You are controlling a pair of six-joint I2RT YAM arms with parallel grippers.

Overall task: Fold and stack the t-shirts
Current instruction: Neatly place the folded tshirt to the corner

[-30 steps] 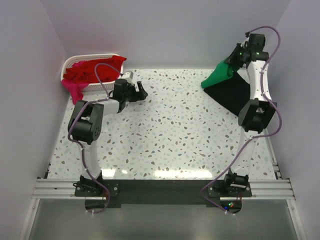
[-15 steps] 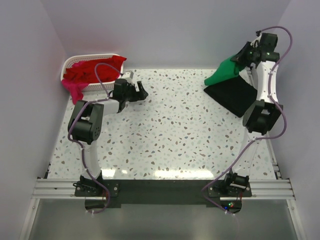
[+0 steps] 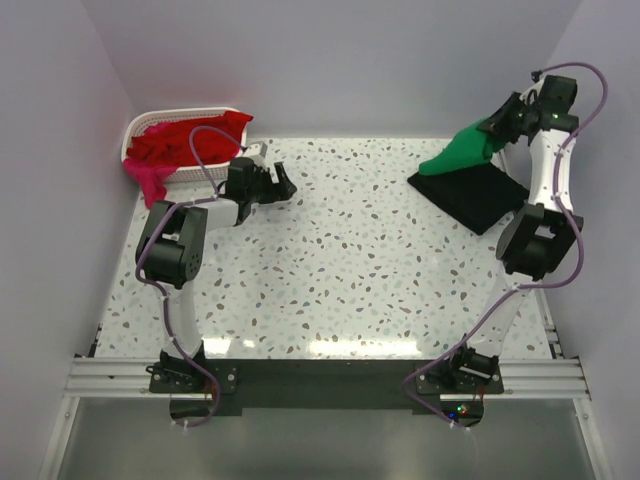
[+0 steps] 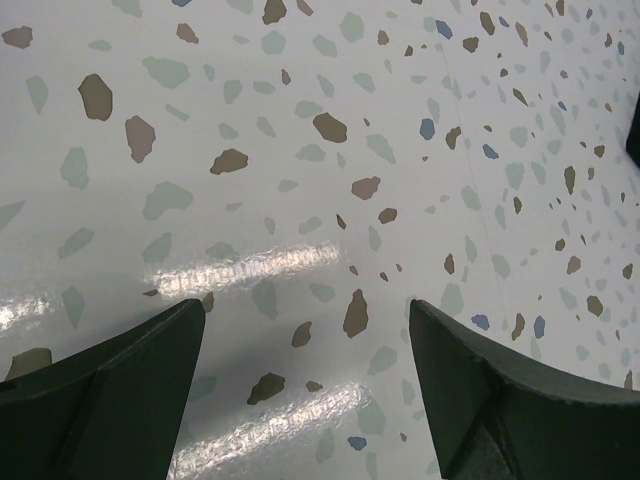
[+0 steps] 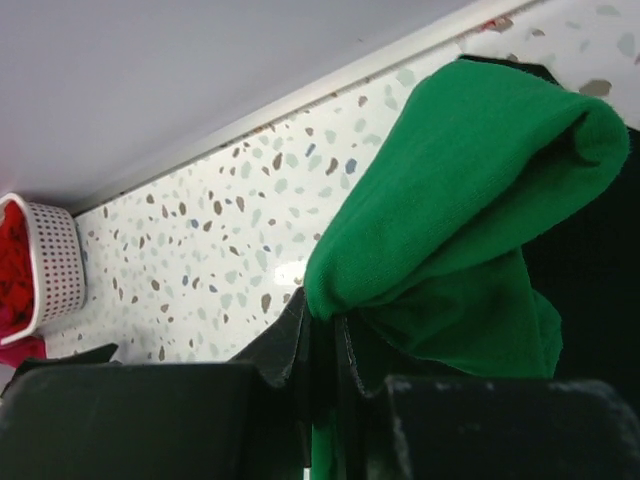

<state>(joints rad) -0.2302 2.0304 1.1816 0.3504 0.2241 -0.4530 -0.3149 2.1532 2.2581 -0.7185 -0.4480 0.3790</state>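
My right gripper (image 3: 497,128) is shut on a fold of the bright green t-shirt (image 3: 462,152) and holds it up at the far right; the shirt hangs down to the left over the folded black t-shirt (image 3: 478,192) lying flat on the table. In the right wrist view the green t-shirt (image 5: 470,220) is pinched between my fingers, with the black t-shirt (image 5: 590,270) behind it. My left gripper (image 3: 283,186) is open and empty, low over the bare speckled table, right of the basket. Red t-shirts (image 3: 185,140) and a magenta-pink one (image 3: 150,180) fill the basket.
The white lattice basket (image 3: 140,125) stands at the far left corner against the wall; it also shows in the right wrist view (image 5: 55,260). Lilac walls close in the back and both sides. The speckled table (image 3: 350,260) lies between the arms.
My right gripper has moved right, carrying the green t-shirt along over the black one. The left arm has not moved.
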